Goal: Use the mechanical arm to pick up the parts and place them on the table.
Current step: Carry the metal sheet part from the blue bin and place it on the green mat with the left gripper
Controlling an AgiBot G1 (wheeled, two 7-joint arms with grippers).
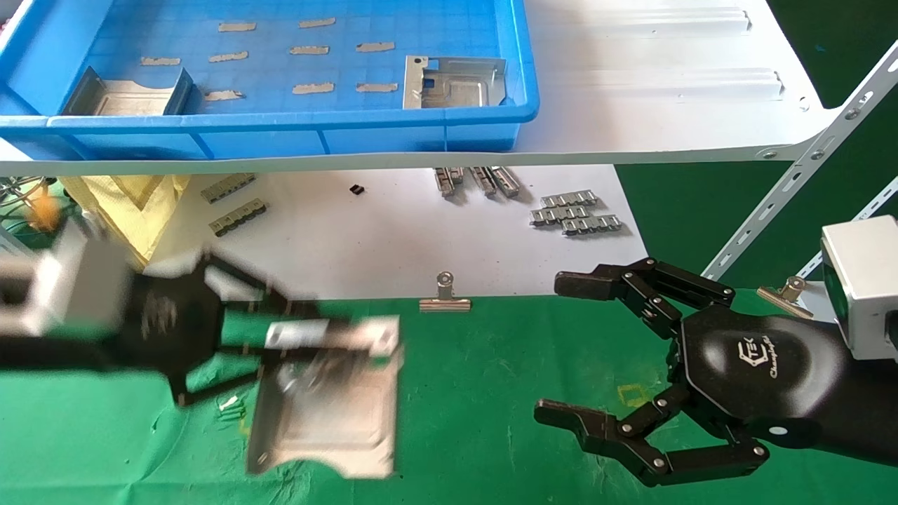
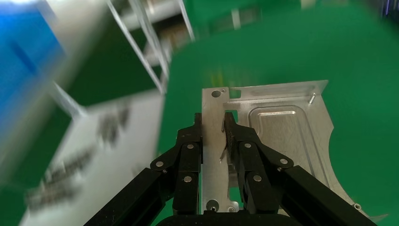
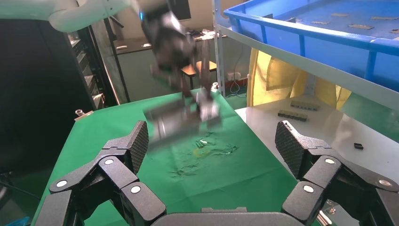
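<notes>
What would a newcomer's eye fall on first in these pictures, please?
First, the left pincer, shut on a flange of a silver part carried above the green table. Next, the right pincer, open and empty over the table's right side. Behind, a blue tray on the white shelf holds two more parts.

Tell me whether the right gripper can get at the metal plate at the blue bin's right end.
Probably yes: the right gripper is open and empty, and the plate lies uncovered in the open-topped blue bin, though on the white shelf above.
</notes>
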